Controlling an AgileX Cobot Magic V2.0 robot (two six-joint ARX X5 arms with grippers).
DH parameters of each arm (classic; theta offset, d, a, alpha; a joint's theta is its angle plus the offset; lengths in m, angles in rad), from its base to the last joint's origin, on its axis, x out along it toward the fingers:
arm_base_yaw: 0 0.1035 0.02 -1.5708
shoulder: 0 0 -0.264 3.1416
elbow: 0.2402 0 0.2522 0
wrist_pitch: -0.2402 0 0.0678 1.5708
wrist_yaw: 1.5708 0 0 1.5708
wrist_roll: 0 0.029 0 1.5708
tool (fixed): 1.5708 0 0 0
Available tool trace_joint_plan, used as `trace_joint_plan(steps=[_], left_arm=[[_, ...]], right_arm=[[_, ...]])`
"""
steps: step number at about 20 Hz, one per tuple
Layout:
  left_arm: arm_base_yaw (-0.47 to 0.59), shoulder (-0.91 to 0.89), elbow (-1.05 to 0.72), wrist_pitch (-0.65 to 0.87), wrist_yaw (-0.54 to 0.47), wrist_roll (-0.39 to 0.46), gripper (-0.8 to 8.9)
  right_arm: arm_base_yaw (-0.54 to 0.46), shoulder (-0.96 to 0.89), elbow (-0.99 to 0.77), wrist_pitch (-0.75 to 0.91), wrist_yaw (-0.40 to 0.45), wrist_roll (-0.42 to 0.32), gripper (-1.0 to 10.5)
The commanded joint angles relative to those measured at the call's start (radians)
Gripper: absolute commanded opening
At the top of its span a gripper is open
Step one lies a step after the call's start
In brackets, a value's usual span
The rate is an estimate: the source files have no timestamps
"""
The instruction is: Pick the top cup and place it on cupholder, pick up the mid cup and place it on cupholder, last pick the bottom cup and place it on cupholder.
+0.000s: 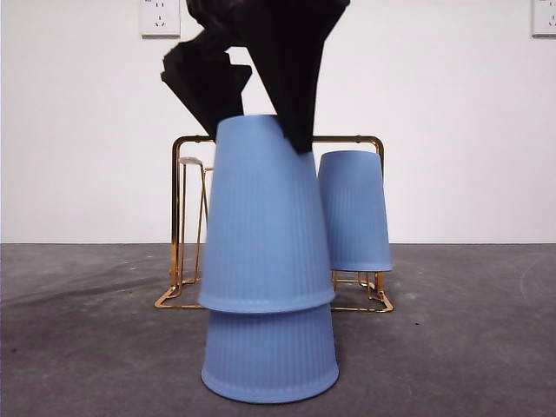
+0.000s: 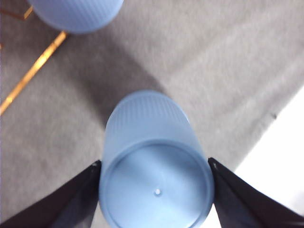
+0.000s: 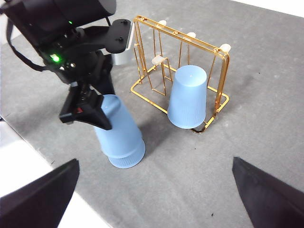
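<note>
**A:** What do I have on my screens?

**B:** My left gripper (image 2: pixel 155 190) has its two jaws pressed on both sides of the mid cup (image 1: pixel 265 217). That blue cup is upside down and leans a bit. It still sits over the bottom cup (image 1: pixel 269 356), which stands on the grey table (image 1: pixel 452 330).

**A:** Where is the cupholder?

**B:** The gold cupholder (image 1: pixel 187 174) is behind the stack in the front view. From my right wrist camera, it lies at about 2 o'clock from the stack, just beside it but not touching.

**A:** Any cup on it?

**B:** Yes, the top cup (image 3: pixel 187 97) hangs upside down on one end of the rack. The other pegs (image 3: pixel 156 59) are bare.

**A:** And my other arm?

**B:** My right gripper (image 3: pixel 156 199) waits well apart from the cups. Its jaws are spread wide and hold nothing.
</note>
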Motion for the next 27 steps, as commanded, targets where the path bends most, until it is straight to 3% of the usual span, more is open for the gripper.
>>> trace_joint_plan(steps=[1, 10, 17, 22, 27], left_arm=[[-0.011, 0.017, 0.053, -0.029, 0.002, -0.009, 2.7], [-0.021, -0.013, 0.168, -0.134, 0.002, -0.019, 2.7], [-0.024, -0.166, 0.185, -0.14, -0.006, -0.046, 2.7], [0.003, -0.286, 0.185, -0.167, -0.197, -0.069, 2.7], [0.125, -0.301, 0.185, -0.129, -0.201, -0.068, 2.7]], right_arm=[[0.006, 0.002, 0.011, 0.013, -0.001, -0.009, 5.1], [0.006, 0.002, 0.011, 0.018, -0.001, -0.008, 5.1], [0.006, 0.002, 0.011, 0.03, -0.002, -0.008, 5.1], [0.006, 0.002, 0.011, 0.042, -0.004, -0.007, 5.1], [0.006, 0.003, 0.011, 0.048, -0.004, -0.005, 5.1]])
